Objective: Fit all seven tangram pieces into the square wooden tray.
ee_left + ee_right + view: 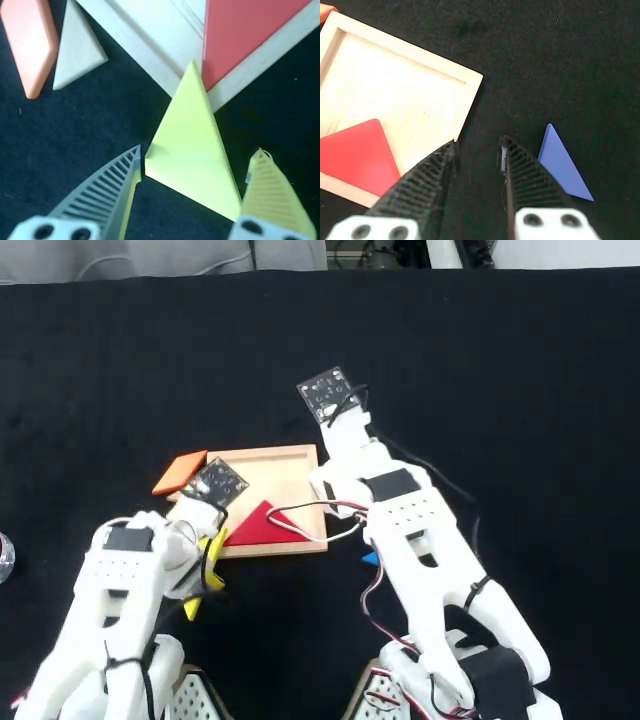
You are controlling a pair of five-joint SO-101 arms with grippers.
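Tangram pieces are mostly outside the square wooden tray, with just the red triangle lying flat inside, against one corner. The yellow triangle sits between the left gripper jaws, which look closed on it from either side, its tip reaching over the tray rim right beside the red one. From here it looks a thin, stiff, light slab with smooth painted faces, so I'd guess it would pivot or slip if pinched near a point; a hold across its broad end, edge to edge, seems safest. The right gripper hangs over the black counter just off the tray's edge, jaws a narrow gap apart and holding nothing. The left wrist view gives away an orange parallelogram with a pale unpainted triangle just beside it on the cloth, while from above the arm covers that pale piece. The right wrist view lays out most of the blue triangle, near the tray but apart from it, where the high view offers a mere sliver by the arm. The high view alone shows most of the tray's outline between both arms.
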